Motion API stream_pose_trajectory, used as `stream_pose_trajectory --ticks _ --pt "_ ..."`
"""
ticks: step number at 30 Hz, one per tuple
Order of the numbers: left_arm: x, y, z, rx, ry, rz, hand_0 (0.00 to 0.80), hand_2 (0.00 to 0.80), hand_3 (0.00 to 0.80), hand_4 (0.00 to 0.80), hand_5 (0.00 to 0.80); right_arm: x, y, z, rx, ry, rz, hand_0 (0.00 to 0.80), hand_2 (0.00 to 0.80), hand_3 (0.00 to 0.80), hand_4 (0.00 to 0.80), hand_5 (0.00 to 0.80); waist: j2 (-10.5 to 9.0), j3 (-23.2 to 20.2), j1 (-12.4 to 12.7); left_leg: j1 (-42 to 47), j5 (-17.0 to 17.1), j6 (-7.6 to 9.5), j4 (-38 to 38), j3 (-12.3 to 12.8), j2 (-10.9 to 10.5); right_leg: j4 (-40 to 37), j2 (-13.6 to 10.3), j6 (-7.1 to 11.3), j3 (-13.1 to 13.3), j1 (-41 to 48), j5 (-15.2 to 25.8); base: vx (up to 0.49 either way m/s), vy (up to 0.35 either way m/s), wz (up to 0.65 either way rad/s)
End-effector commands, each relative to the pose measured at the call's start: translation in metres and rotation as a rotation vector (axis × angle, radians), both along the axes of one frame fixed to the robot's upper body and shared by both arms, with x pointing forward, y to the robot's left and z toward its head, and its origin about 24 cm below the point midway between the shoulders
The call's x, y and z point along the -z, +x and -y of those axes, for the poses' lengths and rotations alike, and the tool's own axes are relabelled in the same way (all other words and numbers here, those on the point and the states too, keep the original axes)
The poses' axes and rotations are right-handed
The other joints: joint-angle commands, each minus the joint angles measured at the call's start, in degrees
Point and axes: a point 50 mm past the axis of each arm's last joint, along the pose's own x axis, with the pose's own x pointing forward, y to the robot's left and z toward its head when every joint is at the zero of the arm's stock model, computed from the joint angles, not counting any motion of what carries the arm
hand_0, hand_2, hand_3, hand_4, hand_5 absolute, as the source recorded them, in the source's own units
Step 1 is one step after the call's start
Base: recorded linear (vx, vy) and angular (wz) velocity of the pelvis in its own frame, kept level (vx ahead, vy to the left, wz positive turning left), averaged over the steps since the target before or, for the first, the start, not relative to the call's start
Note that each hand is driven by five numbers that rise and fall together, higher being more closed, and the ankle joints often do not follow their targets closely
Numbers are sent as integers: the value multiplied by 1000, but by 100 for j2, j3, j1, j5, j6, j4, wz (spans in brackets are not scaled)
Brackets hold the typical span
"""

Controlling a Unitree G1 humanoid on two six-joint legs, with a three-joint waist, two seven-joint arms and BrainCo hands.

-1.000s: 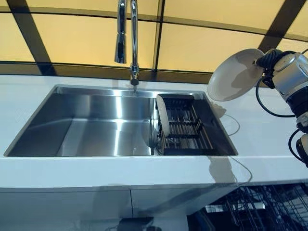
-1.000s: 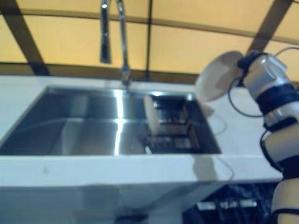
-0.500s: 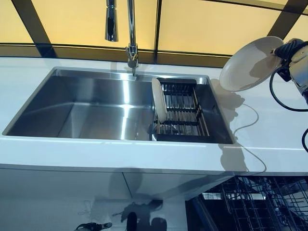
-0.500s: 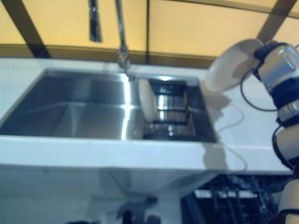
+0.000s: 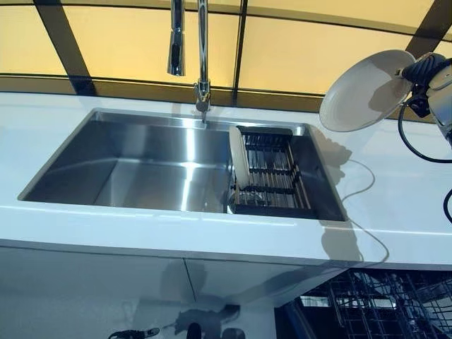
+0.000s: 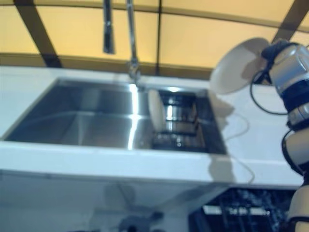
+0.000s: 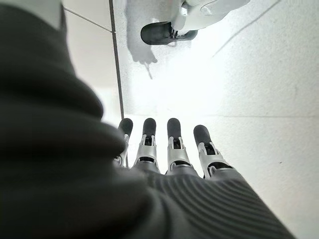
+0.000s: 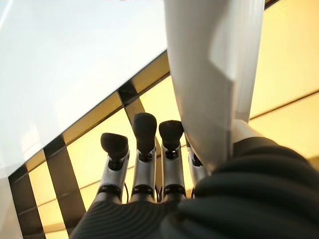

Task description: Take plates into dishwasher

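My right hand (image 5: 426, 70) is raised above the counter at the right and is shut on a white plate (image 5: 367, 90), which it holds tilted on edge. In the right wrist view the plate (image 8: 214, 74) sits between the thumb and the fingers (image 8: 144, 149). A second white plate (image 5: 239, 157) stands upright at the left end of a dark dish rack (image 5: 272, 176) in the sink. The dishwasher's wire rack (image 5: 374, 304) shows below the counter at the lower right. My left hand (image 7: 174, 154) hangs open and empty over the floor.
A steel sink (image 5: 141, 169) is set in the white counter (image 5: 395, 205). A tall faucet (image 5: 203, 49) stands behind it. Yellow panels with dark frames line the back wall.
The camera has shifted, so the whole scene sits differently. My right hand still holds the plate and has kept it at about the same height to the right of the sink.
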Motion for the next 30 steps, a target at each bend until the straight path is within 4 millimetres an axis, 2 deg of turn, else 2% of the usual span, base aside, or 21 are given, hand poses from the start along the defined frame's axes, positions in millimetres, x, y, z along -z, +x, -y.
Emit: stream_pose_trajectory --ticks 1,3,4,5,6,7,10,13,17,24,30 --pt "-2 6 -1 4 13 16 0 0 0 0 0 -55 -27 11 55 -93 108 800 800 800 800 800 -474 -69 -99 -142 -1034 236 1359 404 -197 38 -139 168 -61 -72 265 -79 39 -3" --pt "-2 9 1 11 20 21 0 0 0 0 0 -66 -37 17 61 -104 92 800 800 800 800 800 -554 -186 -211 154 -1131 225 1748 381 -43 54 -188 171 -32 -142 241 -24 88 -7" --pt "-2 10 2 16 21 22 0 0 0 0 0 -70 -40 19 66 -107 90 800 800 800 800 800 -543 -224 -231 324 -1164 204 1588 273 -57 61 -183 185 -29 -162 232 4 140 -21" --pt "-3 12 1 22 21 23 0 0 0 0 0 -73 -43 21 66 -108 91 800 800 800 800 800 -502 -280 -259 653 -1192 177 981 146 -111 47 -160 223 -36 -166 233 -1 168 -5" --pt "-4 16 2 35 21 23 0 0 0 0 0 -76 -45 23 70 -106 94 800 800 800 800 800 -443 -342 -322 923 -1137 122 313 157 -118 -9 -127 258 -90 -166 247 -56 217 26" --pt "-4 20 4 53 16 20 0 0 0 0 0 -74 -47 26 90 -121 87 800 800 800 800 800 -367 -384 -357 954 -1030 114 -116 31 -213 -40 -102 317 -151 -214 293 -88 182 40" --pt "-3 20 6 63 17 21 0 0 0 0 0 -65 -44 30 101 -162 84 800 800 800 800 800 -323 -411 -370 861 -982 165 -191 -119 -297 -172 -97 381 -75 -298 425 -111 134 39" --pt "-2 10 2 30 21 1 0 0 0 0 0 -57 -41 29 74 -221 55 800 800 800 800 800 -285 -459 -385 858 -1026 218 -191 -45 -334 -348 -107 426 11 -307 529 -72 123 0" --pt "1 -4 -2 11 29 -29 0 0 0 0 0 -58 -40 24 49 -278 14 800 800 800 800 800 -264 -527 -403 865 -1054 267 -191 -21 -387 -382 -82 463 182 -328 573 -17 80 -10" --pt "0 -4 -5 -10 25 -19 0 0 0 0 0 -59 -48 27 42 -402 -59 800 800 800 800 800 -211 -544 -542 885 -1125 338 -191 150 -409 -382 -47 526 434 -388 642 -25 64 -22" --pt "0 -2 -4 0 16 -18 0 0 0 0 0 -40 -56 39 29 -438 -134 800 800 800 800 800 -184 -526 -730 950 -1184 404 -191 344 -410 -382 -7 573 663 -403 703 -27 50 -20"
